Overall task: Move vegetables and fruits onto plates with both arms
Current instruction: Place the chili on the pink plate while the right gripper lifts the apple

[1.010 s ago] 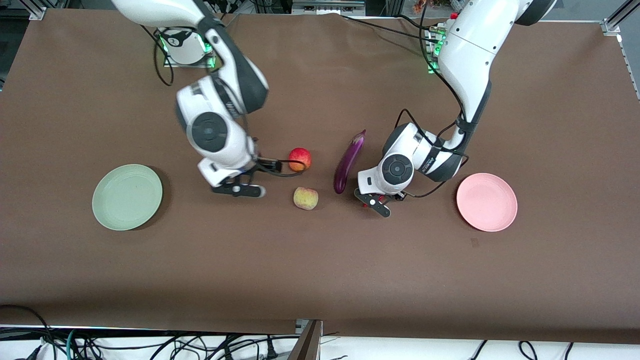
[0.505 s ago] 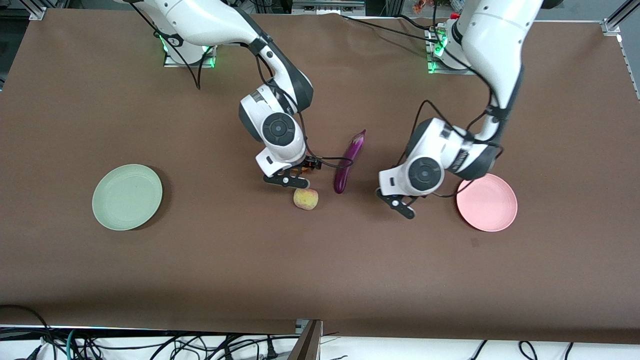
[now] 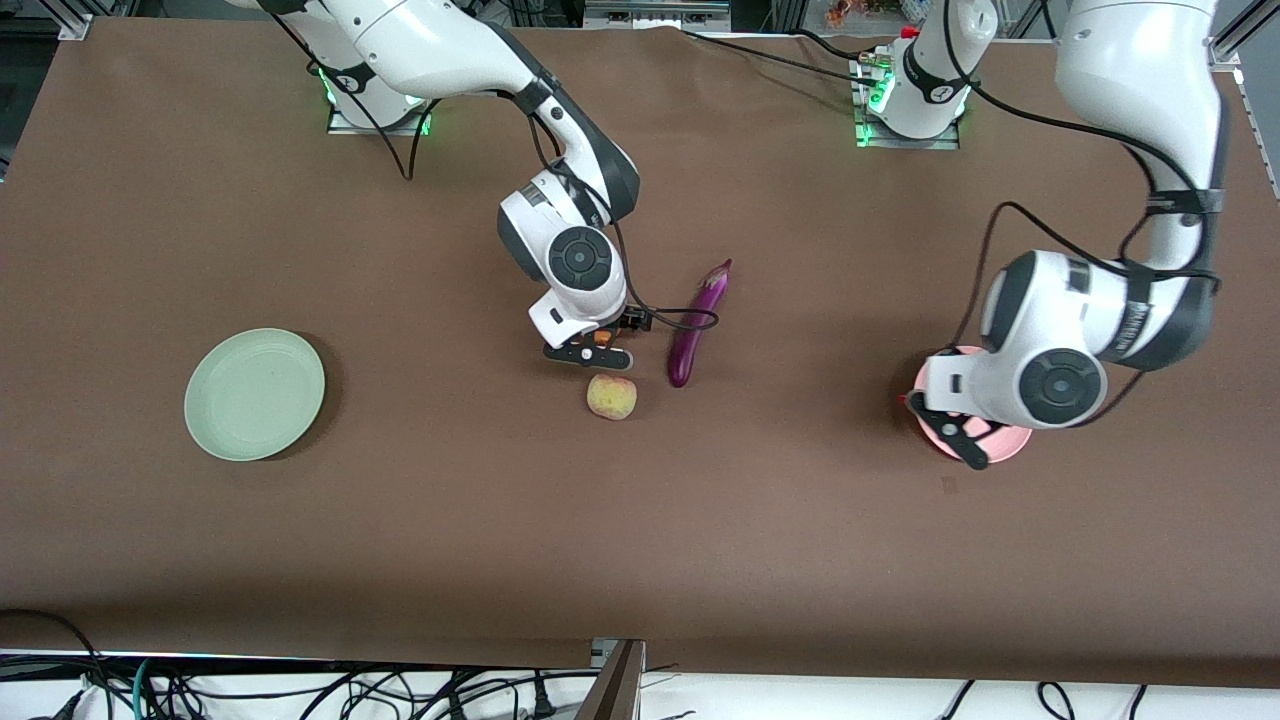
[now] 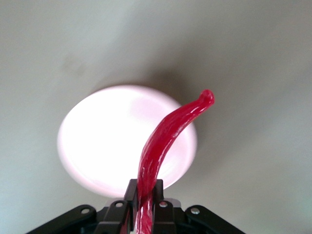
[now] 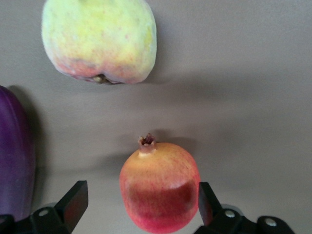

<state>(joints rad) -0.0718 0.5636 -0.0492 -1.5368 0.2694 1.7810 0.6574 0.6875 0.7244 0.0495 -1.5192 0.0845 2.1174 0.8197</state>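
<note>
My left gripper [image 3: 955,432] is up over the pink plate [image 3: 1010,445], shut on the slim red chili pepper [image 4: 165,141]. In the left wrist view the chili curves out from the gripper [image 4: 145,195] over the plate [image 4: 97,146]. My right gripper [image 3: 590,352] is open and low over the red-yellow pomegranate [image 5: 158,187], with one finger on each side of it. In the front view the pomegranate is almost hidden under that hand. The peach [image 3: 611,397] lies just nearer the camera than the pomegranate. The purple eggplant [image 3: 695,322] lies beside them. The pale green plate [image 3: 255,394] is bare.
In the right wrist view the peach [image 5: 100,39] and the eggplant's side [image 5: 14,156] lie close to the open fingers [image 5: 73,200]. A black cable loops from the right wrist toward the eggplant. Brown table cloth [image 3: 640,540] spreads toward the camera.
My left gripper carried the chili from beside the eggplant to over the pink plate. My right gripper swung from nearer the green plate to over the pomegranate, which it now covers.
</note>
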